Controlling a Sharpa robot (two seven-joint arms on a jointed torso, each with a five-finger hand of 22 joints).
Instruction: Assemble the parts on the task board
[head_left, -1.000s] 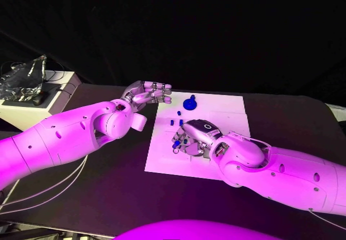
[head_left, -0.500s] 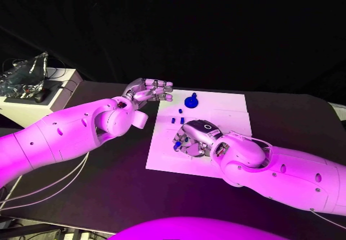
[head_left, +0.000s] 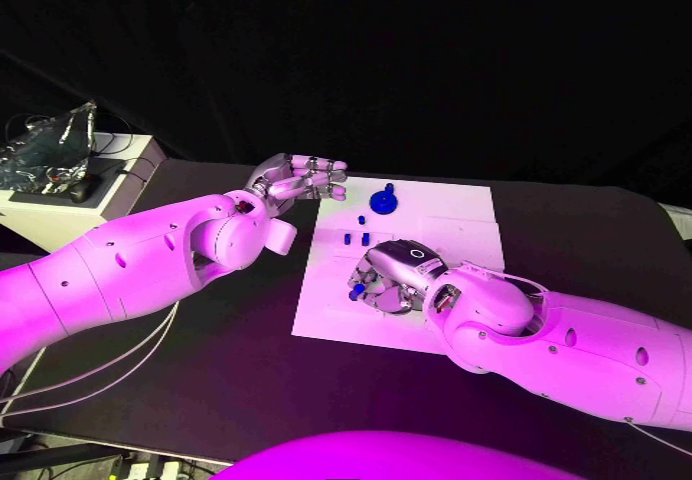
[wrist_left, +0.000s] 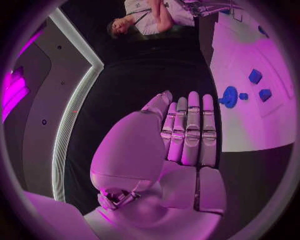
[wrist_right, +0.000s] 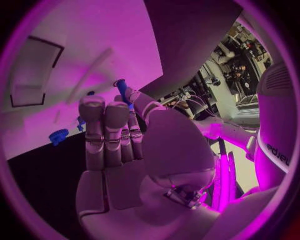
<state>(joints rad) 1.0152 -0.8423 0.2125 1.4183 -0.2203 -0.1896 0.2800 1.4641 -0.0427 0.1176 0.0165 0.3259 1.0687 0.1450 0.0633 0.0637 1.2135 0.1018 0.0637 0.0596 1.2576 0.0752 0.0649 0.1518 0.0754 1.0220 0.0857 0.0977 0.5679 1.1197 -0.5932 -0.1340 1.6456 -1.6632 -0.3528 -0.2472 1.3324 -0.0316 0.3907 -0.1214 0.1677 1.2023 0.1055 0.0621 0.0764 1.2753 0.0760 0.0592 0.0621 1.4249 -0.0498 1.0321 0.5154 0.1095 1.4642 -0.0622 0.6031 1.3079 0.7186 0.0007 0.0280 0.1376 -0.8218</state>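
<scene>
A: Head view: right hand (head_left: 392, 275) is over the task board (head_left: 447, 215), a small blue part (head_left: 355, 291) pinched at its fingertips; right wrist view shows the same part (wrist_right: 121, 89) as a short peg between thumb and a finger, well above the board.
B: And the left hand (head_left: 299, 181)?
A: It hovers at the board's far-left corner, off the bench (head_left: 216, 380); fingers lie straight and together, nothing in them; reads as open.
B: Other parts?
A: A round blue disc part (head_left: 381, 205) near the far edge; three small blue parts (head_left: 356, 238) between it and the right hand.
B: Handling?
A: The peg looks light, rigid, smooth plastic, so probably slippery; best held at mid-shank with the tip left free; the disc likely wants taking by its rim.
</scene>
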